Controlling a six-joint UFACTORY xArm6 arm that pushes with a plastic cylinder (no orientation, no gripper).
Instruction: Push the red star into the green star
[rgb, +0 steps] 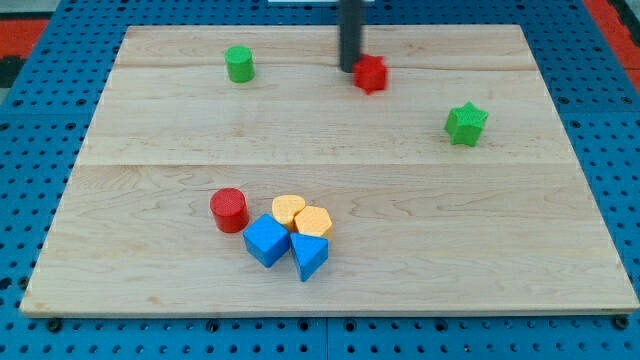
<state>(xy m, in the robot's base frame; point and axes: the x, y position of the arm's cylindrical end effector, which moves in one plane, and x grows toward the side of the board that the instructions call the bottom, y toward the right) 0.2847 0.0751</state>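
My tip (350, 68) touching red star (372, 74) on its left side. Green star (466, 123) lower right of tip, well apart. Green cylinder (239, 64) left of tip. Wooden desk (160, 190).

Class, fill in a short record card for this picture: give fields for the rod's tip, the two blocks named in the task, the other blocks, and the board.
tip: my tip rests at the left side of the red star block, near the view's top
target: green star block, lower right of the red star, apart from it
lone block: green cylinder, top left
cluster: red cylinder, two yellow blocks, blue cube, blue wedge-like block, bottom centre-left
surface: wooden board
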